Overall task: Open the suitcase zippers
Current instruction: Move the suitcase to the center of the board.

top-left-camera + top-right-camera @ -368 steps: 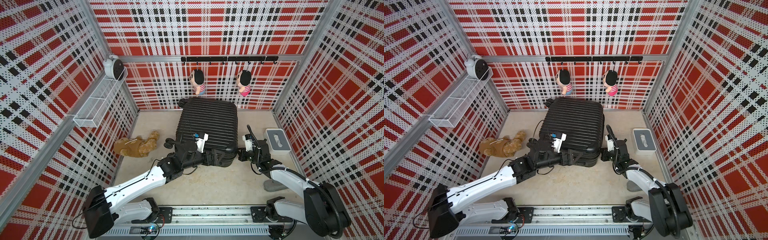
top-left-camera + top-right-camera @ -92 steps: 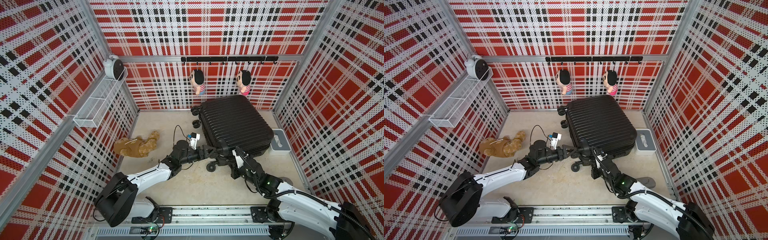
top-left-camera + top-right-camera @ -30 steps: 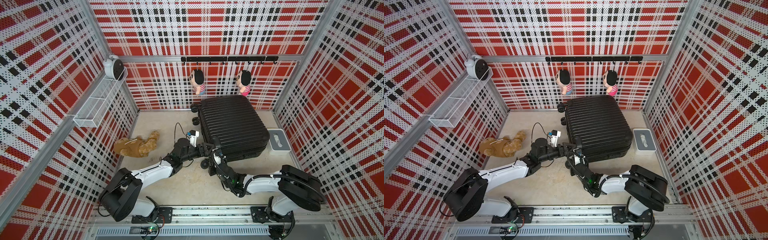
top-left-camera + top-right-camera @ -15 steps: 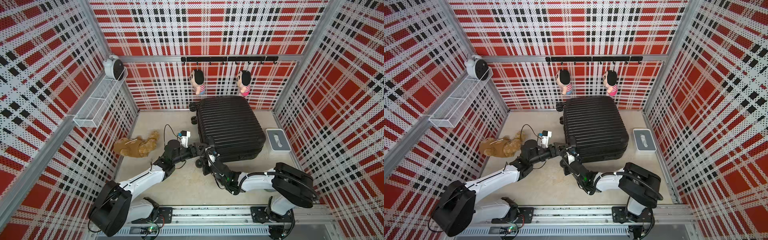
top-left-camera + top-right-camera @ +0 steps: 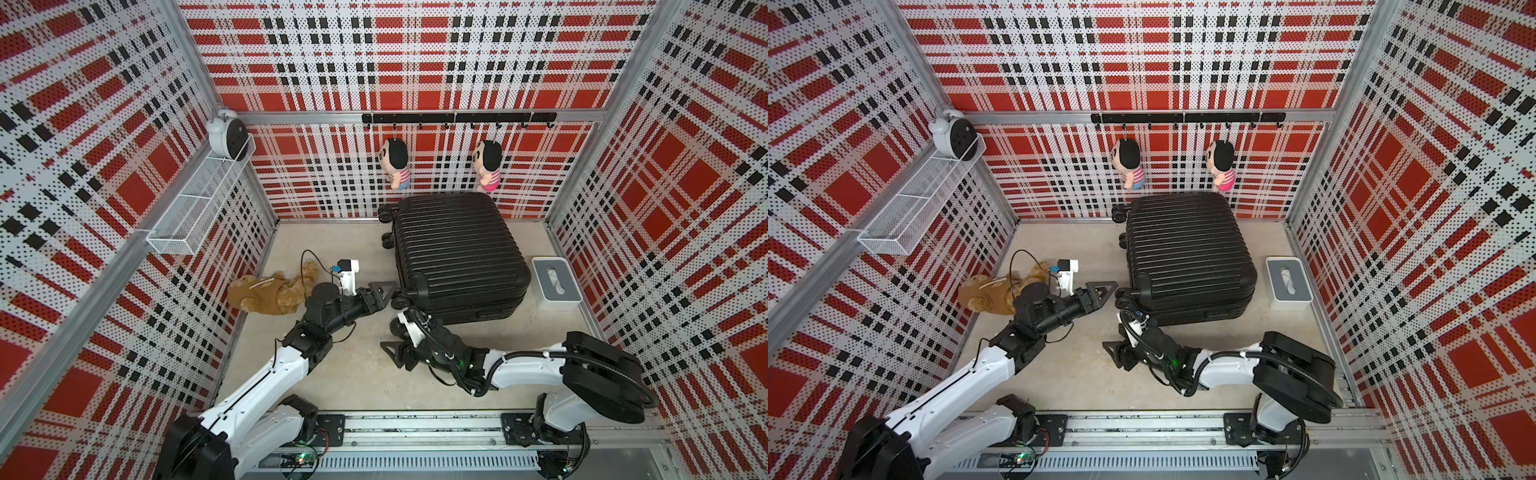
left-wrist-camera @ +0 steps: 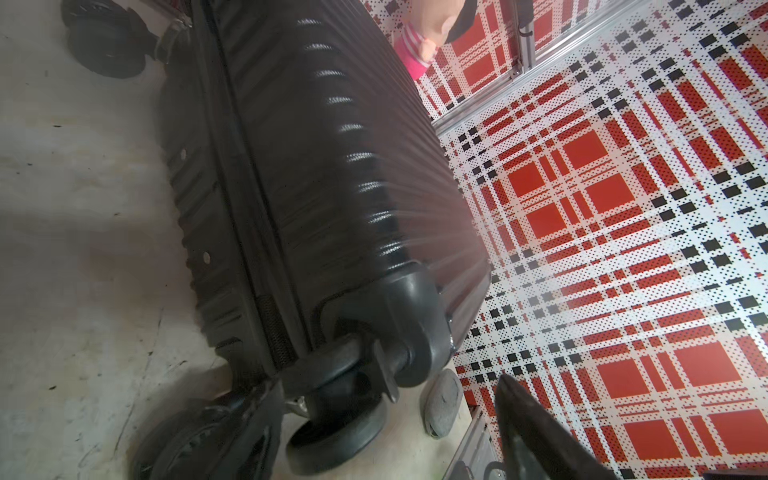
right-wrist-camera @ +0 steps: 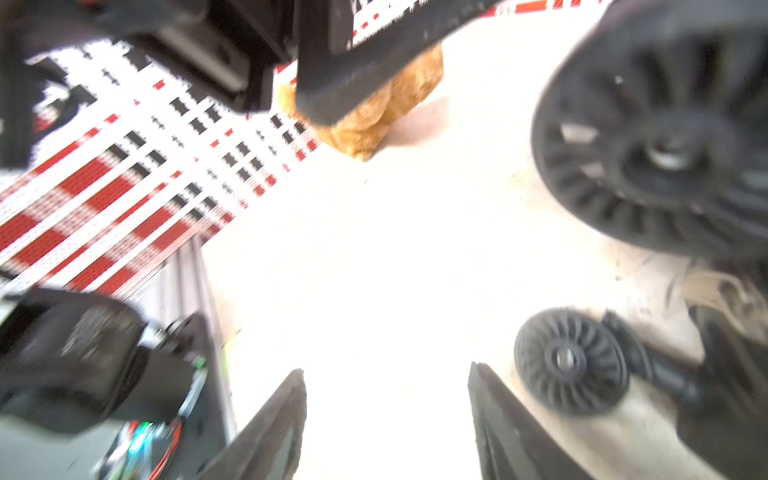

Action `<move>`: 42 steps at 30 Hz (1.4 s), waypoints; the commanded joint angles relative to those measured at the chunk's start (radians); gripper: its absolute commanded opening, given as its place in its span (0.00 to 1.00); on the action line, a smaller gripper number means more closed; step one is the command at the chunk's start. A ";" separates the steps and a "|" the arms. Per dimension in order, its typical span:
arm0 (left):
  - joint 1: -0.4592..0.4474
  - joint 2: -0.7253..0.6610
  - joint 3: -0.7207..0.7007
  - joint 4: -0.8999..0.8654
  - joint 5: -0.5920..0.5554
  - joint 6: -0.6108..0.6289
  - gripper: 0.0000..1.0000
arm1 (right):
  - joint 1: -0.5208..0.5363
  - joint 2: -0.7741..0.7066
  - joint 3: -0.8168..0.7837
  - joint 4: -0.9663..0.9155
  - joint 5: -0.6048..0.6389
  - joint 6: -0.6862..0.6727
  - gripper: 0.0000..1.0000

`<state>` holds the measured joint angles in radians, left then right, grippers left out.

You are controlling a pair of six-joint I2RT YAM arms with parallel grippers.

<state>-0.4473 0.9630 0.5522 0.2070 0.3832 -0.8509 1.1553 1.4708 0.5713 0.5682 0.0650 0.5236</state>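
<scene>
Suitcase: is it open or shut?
Shut. The suitcase lies flat, both halves together; in the left wrist view the seam shows no gap. Whether it's unzipped, cannot tell.

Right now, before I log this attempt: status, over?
Left gripper open, beside the suitcase. Right gripper open, empty, clear of it. Case flat, closed; zippers look shut. Nothing in the way.

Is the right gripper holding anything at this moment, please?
No, the right gripper shows open in the right wrist view, with only bare floor between its jaws.
</scene>
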 commanded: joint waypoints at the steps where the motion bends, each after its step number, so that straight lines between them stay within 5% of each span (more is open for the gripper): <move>1: 0.006 -0.036 0.005 -0.077 -0.061 0.031 0.83 | 0.006 -0.158 -0.007 -0.163 -0.038 0.011 0.67; 4: -0.001 -0.054 0.022 -0.118 -0.106 0.045 0.87 | 0.006 -0.310 0.014 -0.317 0.005 -0.026 0.73; 9: -0.043 -0.035 0.074 -0.155 -0.178 0.054 1.00 | -0.050 -0.483 0.106 -0.581 0.108 -0.082 1.00; 17: -0.137 0.106 0.195 -0.161 -0.285 0.083 0.98 | -0.245 -0.559 0.305 -0.861 0.174 -0.168 1.00; 27: -0.030 0.305 0.317 -0.081 -0.153 0.118 0.98 | -0.718 -0.544 0.389 -0.875 0.181 -0.182 1.00; 29: -0.005 0.359 0.352 -0.073 -0.119 0.128 0.98 | -0.846 -0.492 0.414 -0.943 -0.113 -0.170 1.00; 42: 0.060 0.688 0.573 0.008 0.010 0.131 0.99 | -1.319 -0.179 0.392 -0.660 -0.573 0.107 1.00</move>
<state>-0.4049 1.6112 1.0828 0.1738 0.3592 -0.7349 -0.1097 1.2633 0.9783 -0.2249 -0.3382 0.5323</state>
